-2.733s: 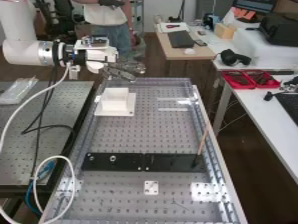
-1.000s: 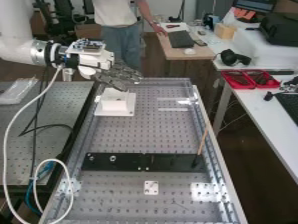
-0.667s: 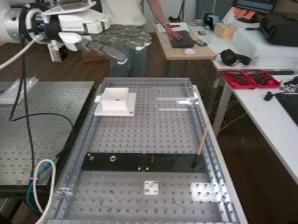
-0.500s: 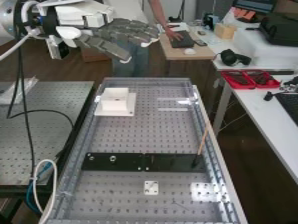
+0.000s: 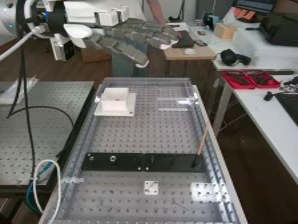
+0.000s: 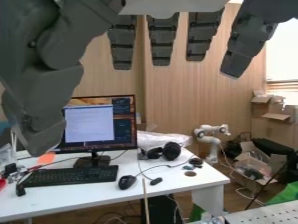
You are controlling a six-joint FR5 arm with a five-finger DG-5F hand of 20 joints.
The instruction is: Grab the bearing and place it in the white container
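Observation:
The hand [image 5: 133,37] is high above the bench's far end in the high view, fingers extended and spread, with nothing between them. Below it, on the perforated bench top, the white container [image 5: 114,101] rests on its square white base; its inside cannot be made out. Small round metal parts [image 5: 113,158] are on the black plate across the bench; I cannot tell whether one is the bearing. Straight fingers of the hand [image 6: 163,42] hang in the wrist view, with the thumb apart from them.
A thin wooden stick [image 5: 202,142] stands up from the black plate's right end. Clear raised edging [image 5: 214,150] borders the bench. Red trays [image 5: 249,79] lie on the side table. Cables [image 5: 30,140] hang at the left. The wrist view faces a desk [image 6: 86,196] with a monitor.
From low over the white container, the hand has risen away from it and then shifted right. Its fingers are more spread than at first. The container has stayed in place.

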